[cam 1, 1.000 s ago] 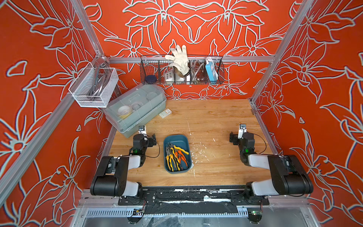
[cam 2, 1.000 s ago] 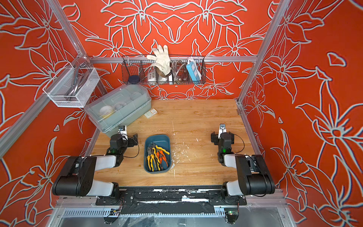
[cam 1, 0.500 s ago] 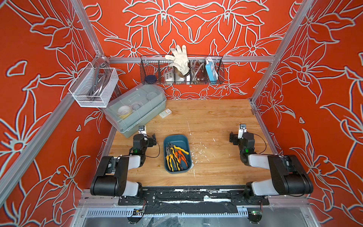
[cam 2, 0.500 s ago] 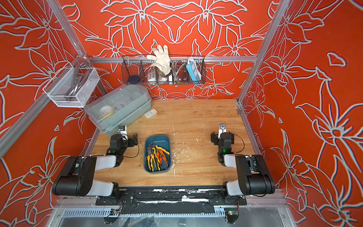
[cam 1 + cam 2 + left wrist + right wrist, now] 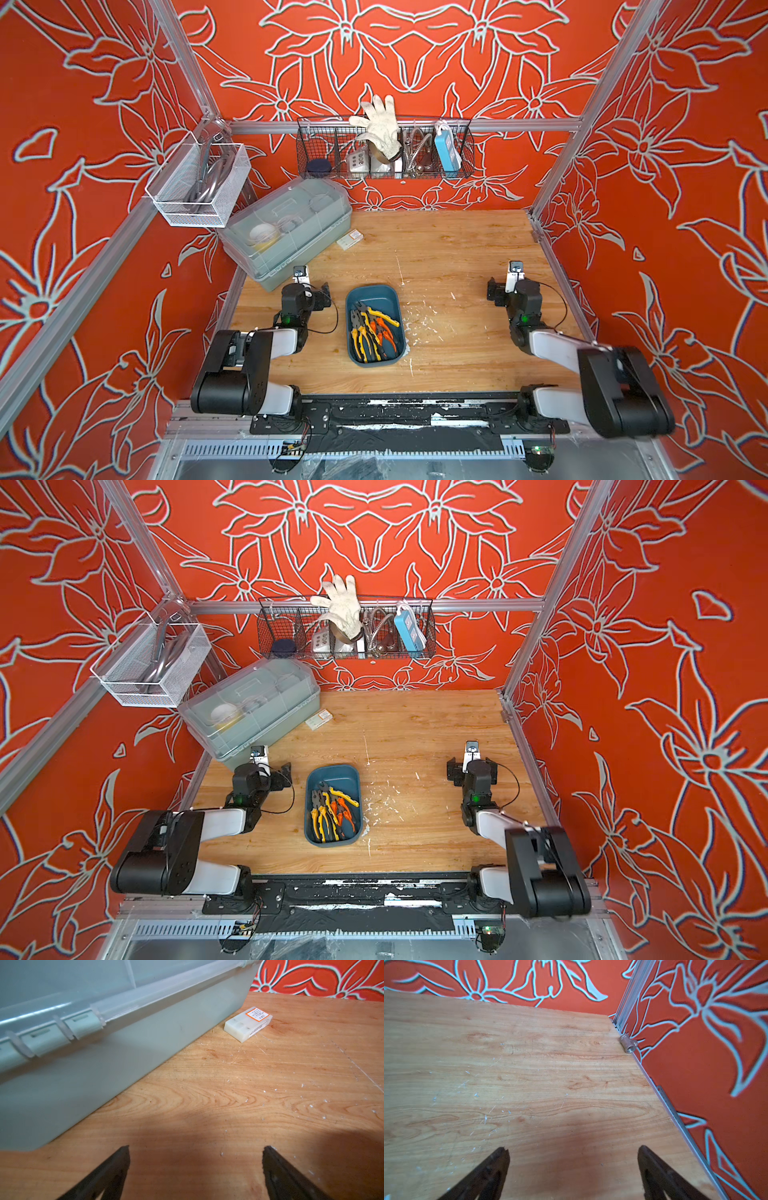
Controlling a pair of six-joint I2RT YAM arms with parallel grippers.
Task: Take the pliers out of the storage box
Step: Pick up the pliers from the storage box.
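Observation:
The storage box point(image 5: 371, 291) point(image 5: 335, 774), a shallow teal tray, sits on the wooden table near the front, between the two arms. Inside it the pliers point(image 5: 373, 332) point(image 5: 333, 812) lie piled together, some with yellow-and-black handles, some with orange-and-black. My left gripper point(image 5: 306, 291) point(image 5: 195, 1152) rests low over the table to the left of the tray, open with bare wood between its fingers. My right gripper point(image 5: 513, 286) point(image 5: 573, 1152) is far to the right of the tray, open and holding nothing. Neither wrist view shows the tray or the pliers.
A translucent grey-green lidded bin point(image 5: 286, 232) point(image 5: 83, 1059) stands just beyond the left gripper. A small white labelled box point(image 5: 350, 240) point(image 5: 247, 1024) lies by its corner. A metal pipe fitting point(image 5: 628, 1043) sits against the right wall. Wire baskets point(image 5: 384, 153) point(image 5: 199, 187) hang on the walls.

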